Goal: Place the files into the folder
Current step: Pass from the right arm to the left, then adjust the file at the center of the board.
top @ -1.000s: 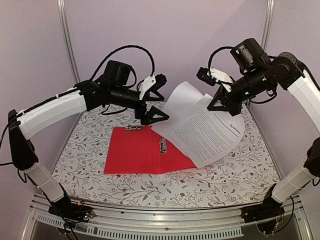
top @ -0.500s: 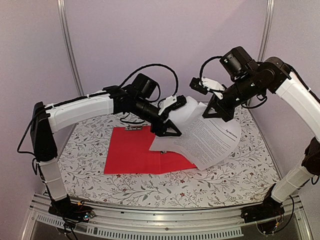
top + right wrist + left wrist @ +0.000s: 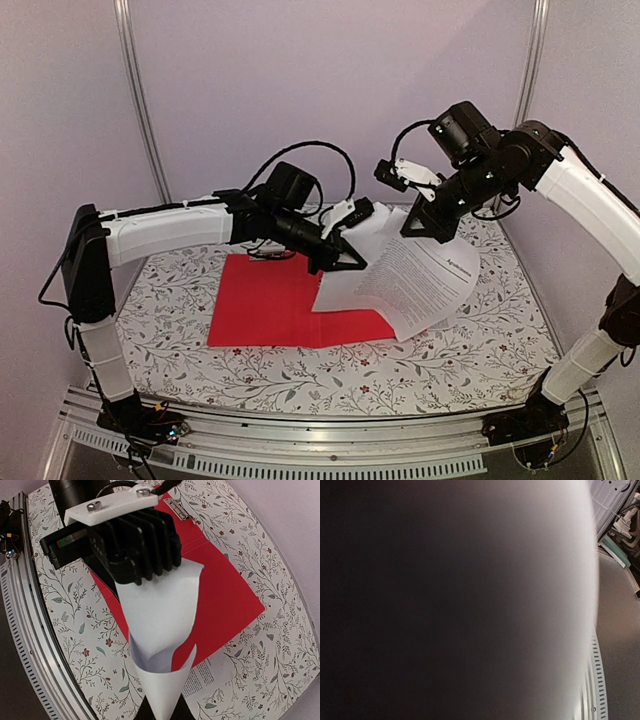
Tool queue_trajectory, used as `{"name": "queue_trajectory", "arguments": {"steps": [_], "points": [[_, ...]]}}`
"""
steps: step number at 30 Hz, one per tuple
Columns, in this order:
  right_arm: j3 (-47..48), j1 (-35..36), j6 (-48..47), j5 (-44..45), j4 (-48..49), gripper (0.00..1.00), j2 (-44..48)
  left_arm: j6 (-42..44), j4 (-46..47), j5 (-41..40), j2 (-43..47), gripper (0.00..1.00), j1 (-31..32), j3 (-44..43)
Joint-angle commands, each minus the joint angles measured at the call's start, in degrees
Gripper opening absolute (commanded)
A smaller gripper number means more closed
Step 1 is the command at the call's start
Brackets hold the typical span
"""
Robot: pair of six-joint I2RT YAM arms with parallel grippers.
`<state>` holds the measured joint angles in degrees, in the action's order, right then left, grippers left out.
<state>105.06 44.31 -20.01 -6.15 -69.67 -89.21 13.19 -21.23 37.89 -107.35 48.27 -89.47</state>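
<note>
Left pincer (image 3: 348,262) on files (image 3: 425,280): overhead and right wrist view

The files (image 3: 485,600) sit so close to my lens that they fill nearly the whole view as one soft blur (no print can be made out). The blur is dark on the left and pales to grey-white toward the right, where it ends in a curved edge. Past that edge I see only a narrow strip. At the top of it are white machine parts with cables (image 3: 626,515), below them a dull grey surface (image 3: 620,615), and at the bottom a slotted metal rail (image 3: 595,680).
</note>
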Motion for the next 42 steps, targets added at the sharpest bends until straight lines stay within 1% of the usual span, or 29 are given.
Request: {"name": "queue_trajectory", "arguments": {"steps": [1, 2, 4, 6, 7, 9, 10, 13, 14, 19, 24, 28, 31, 32, 37, 40, 42], "points": [[-0.7, -0.5, 1.6, -0.6, 1.7, 0.08, -0.5, -1.8, 4.5, -1.8, 1.8, 0.0, 0.6, 1.3], [-0.9, -0.6, 1.6, -0.4, 1.7, 0.11, -0.5, -2.2, 4.6, -2.3, 1.8, 0.0, 0.3, 1.4], [-1.0, -0.8, 1.8, 0.1, 1.5, 0.2, -0.4, -3.5, 4.9, -2.5, 2.3, 0.0, -0.5, 1.7], [-0.9, -1.5, 2.3, 0.9, 1.5, 0.37, -0.1, -5.4, 5.3, -2.5, 3.2, 0.0, -1.7, 2.3], [-0.7, -2.1, 2.8, 1.3, 1.6, 0.5, 0.0, -6.7, 5.9, -2.2, 3.8, 0.0, -2.5, 3.0], [-0.4, -3.7, 4.6, 1.4, 1.9, 0.67, 0.2, -10.3, 7.5, -1.9, 5.3, 0.0, -4.1, 4.6], [-0.3, -4.5, 5.7, 1.4, 2.3, 0.77, 0.5, -12.1, 8.0, -1.6, 6.1, 0.0, -4.8, 5.4], [-0.5, -6.5, 8.9, 3.1, 3.1, 0.95, 1.2, -18.9, 8.4, -2.4, 8.2, 0.0, -6.0, 7.6], [-0.7, -6.9, 10.1, 4.1, 3.5, 0.98, 1.3, -21.6, 8.9, -2.5, 8.8, 0.0, -6.2, 8.6], [-2.2, -9.2, 15.9, 5.5, 6.3, 0.99, 3.2, -36.1, 14.7, 0.8, 10.9, 0.0, -7.2, 15.5], [-2.8, -11.9, 19.7, 5.6, 9.5, 0.99, 7.2, -47.4, 23.2, 3.0, 13.3, 0.0, -8.3, 22.4], [-3.6, -13.2, 22.4, 5.5, 9.8, 0.99, 9.2, -52.4, 21.5, 1.6, 14.0, 0.0, -10.4, 26.5], [-5.9, -13.1, 23.2, 3.1, 10.3, 0.99, 8.8, -54.6, 21.4, 0.2, 13.8, 0.0, -13.0, 30.4], [-7.1, -13.1, 23.6, 1.6, 10.9, 0.99, 8.3, -54.7, 19.4, -0.1, 13.3, 0.0, -13.9, 31.4], [-17.2, -13.0, 28.0, -6.4, 18.9, 0.99, 5.5, -52.8, 16.5, -0.3, 8.4, 0.0, -17.0, 33.5], [-23.0, -11.5, 31.3, -7.5, 24.4, 0.98, 3.1, -51.9, 15.7, -1.1, 6.2, 0.0, -18.1, 34.4], [-24.4, -9.6, 32.4, -6.8, 26.8, 0.98, 1.1, -51.8, 15.5, -1.4, 5.4, 0.02, -18.6, 35.1]]}}
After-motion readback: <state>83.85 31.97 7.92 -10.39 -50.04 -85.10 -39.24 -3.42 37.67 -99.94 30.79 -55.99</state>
